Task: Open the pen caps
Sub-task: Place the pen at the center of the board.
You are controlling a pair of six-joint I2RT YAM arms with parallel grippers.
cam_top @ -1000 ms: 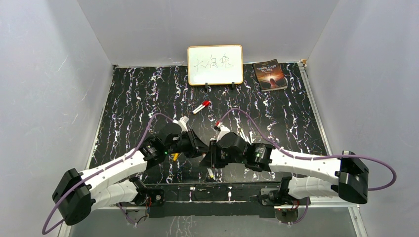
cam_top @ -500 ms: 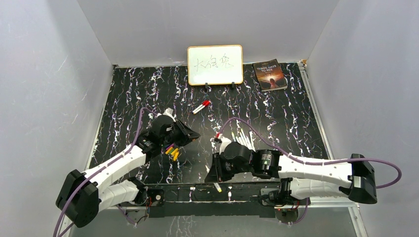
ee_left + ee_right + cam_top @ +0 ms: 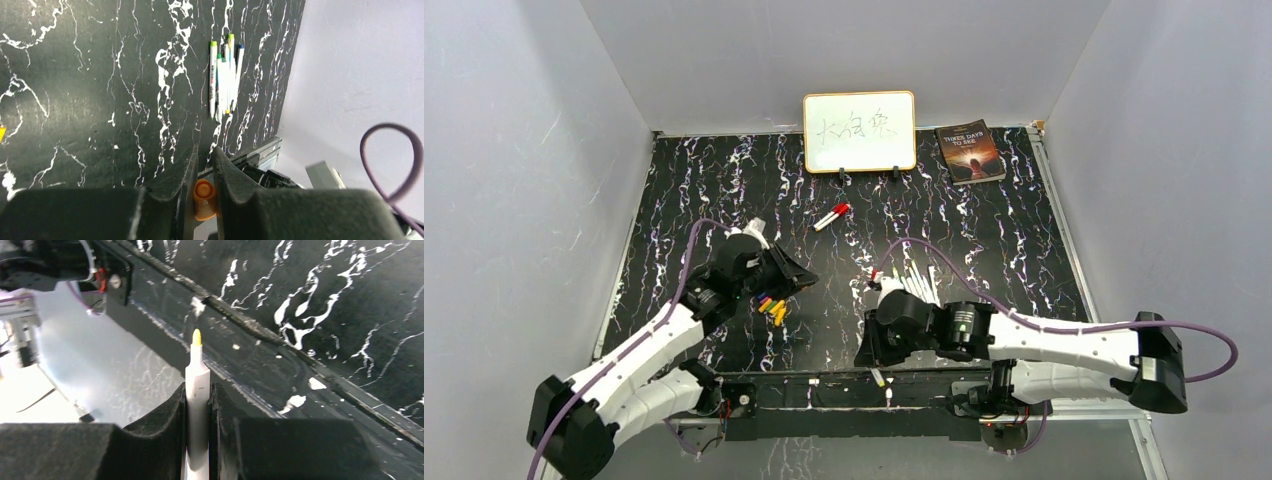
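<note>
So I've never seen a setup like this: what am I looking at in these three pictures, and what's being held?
Two white robot arms are bolted at the near edge of a black marbled table. The wide picture looks down from above and behind them; the other two come from a camera on each wrist, showing that arm's own fingers. The left gripper pinches a small orange cap. The right gripper pinches a white pen with a bare yellow tip. On the table are a row of white pens with coloured tips, a heap of coloured caps, two red-capped pens, a whiteboard and a book.
</note>
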